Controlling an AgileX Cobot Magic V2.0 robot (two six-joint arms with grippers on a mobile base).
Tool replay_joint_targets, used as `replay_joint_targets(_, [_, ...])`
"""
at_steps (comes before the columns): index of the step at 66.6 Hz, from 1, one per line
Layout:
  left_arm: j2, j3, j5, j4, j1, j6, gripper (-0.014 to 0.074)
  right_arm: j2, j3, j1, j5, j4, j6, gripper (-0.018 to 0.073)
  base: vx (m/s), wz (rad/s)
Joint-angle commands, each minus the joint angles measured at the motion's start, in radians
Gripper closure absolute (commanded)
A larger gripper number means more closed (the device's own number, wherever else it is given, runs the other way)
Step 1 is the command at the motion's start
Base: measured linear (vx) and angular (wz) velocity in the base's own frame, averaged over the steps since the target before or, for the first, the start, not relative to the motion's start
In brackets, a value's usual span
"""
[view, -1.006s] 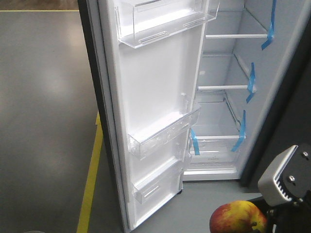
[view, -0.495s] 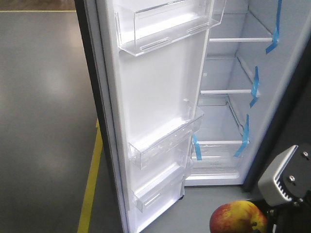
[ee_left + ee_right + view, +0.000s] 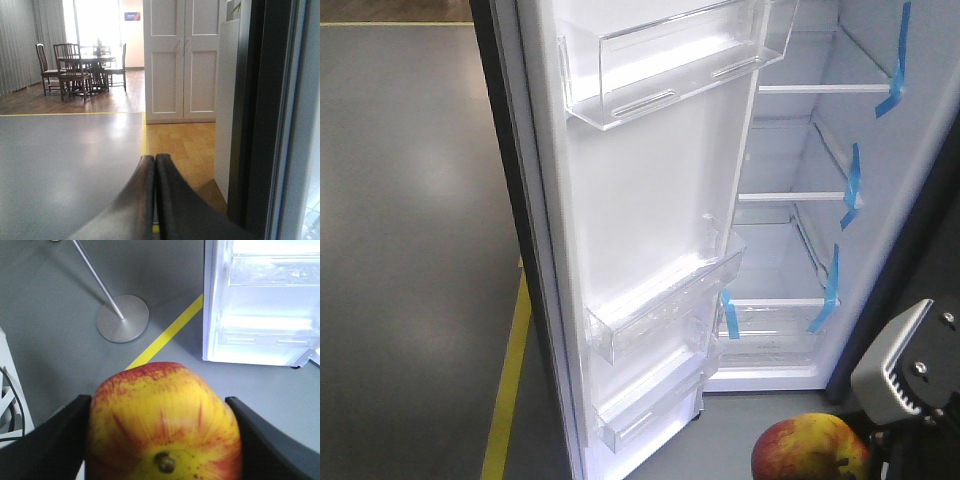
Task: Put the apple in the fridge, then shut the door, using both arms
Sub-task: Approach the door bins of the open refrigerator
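Pinched by the right gripper [image 3: 157,405] at lower right, the apple [image 3: 810,450] is best swung clear of the door [image 3: 650,200] onto a shelf [image 3: 790,197]; the left gripper [image 3: 154,161] is pressed together.

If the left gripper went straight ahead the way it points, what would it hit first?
Nothing near: the left gripper points over floor, left of the door. The white cabinet far ahead looks first in line, though depth is unclear.

Bright, even light — window [image 3: 95,22] glare, near jaws blurred.
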Motion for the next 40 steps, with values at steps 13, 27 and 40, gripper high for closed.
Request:
replay_joint_targets(13, [-0.013, -0.017, -0.077, -0.009, -0.001, -0.004, 0.0603, -0.007, -0.029, 0.002, -0.060, 0.015, -0.011, 0.0392, 0.04, 0.00])
replay_joint_targets(27, [-0.013, -0.017, -0.077, -0.009, -0.001, -0.004, 0.0603, -0.007, -0.029, 0.002, -0.060, 0.015, -0.011, 0.0392, 0.05, 0.00])
replay_joint_targets(40, [-0.013, -0.017, -0.077, -0.009, -0.001, -0.004, 0.0603, -0.007, -0.029, 0.002, -0.060, 0.015, -0.011, 0.0392, 0.06, 0.00])
